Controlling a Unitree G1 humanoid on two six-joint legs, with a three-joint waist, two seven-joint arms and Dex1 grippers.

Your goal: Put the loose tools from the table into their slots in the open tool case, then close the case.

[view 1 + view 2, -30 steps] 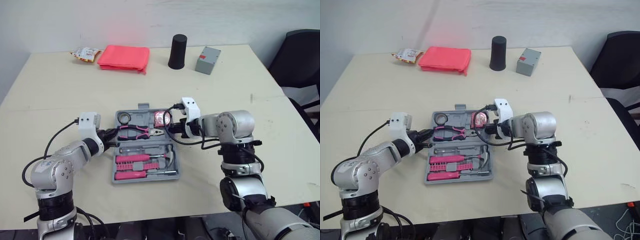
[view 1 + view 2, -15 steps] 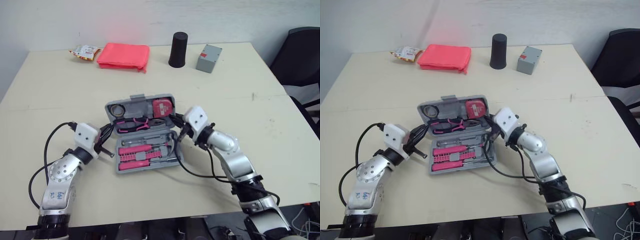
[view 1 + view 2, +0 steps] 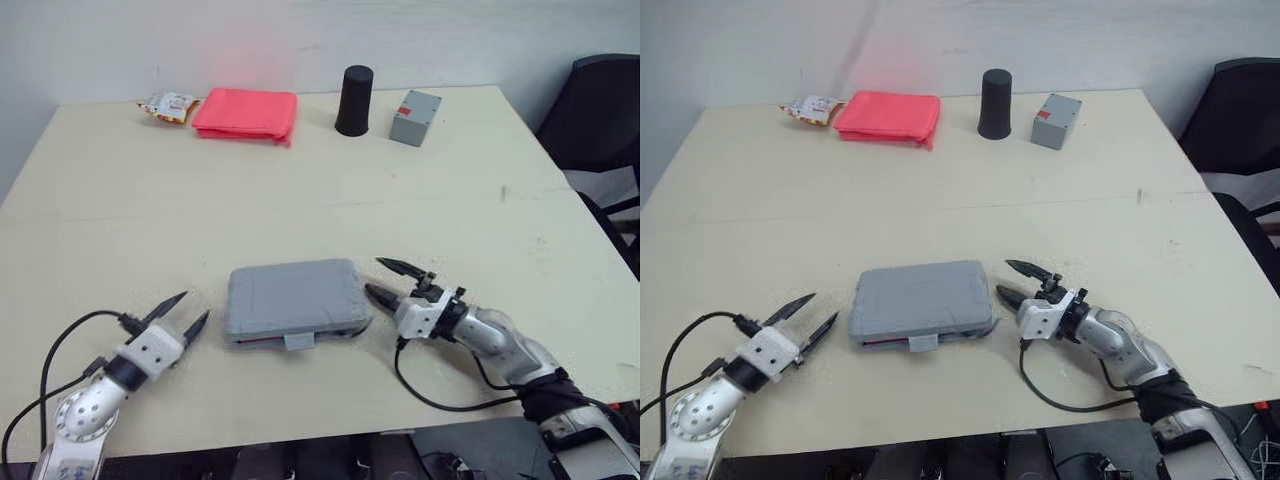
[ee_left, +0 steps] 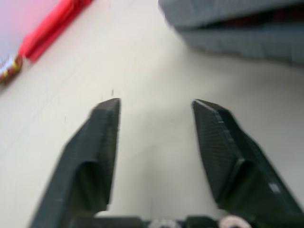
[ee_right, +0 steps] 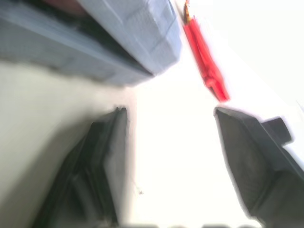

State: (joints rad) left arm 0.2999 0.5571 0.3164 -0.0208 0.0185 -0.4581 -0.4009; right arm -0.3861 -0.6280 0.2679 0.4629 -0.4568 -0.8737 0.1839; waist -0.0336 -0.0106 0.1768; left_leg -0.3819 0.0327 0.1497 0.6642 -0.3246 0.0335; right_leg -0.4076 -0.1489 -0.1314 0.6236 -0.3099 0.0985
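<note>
Seemingly shut, one tool case [image 3: 292, 298] separates left gripper [image 3: 194, 305] and right gripper [image 3: 374, 275].

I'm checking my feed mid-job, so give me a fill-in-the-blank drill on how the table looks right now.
The grey case lies with its lid ____ (up or down).
The fingers of the left gripper are ____ and hold nothing.
The right gripper lies at the case's ____ side.
The cup between the red pouch and the grey box is ____.
Missing words: down; open; right; black.
</note>
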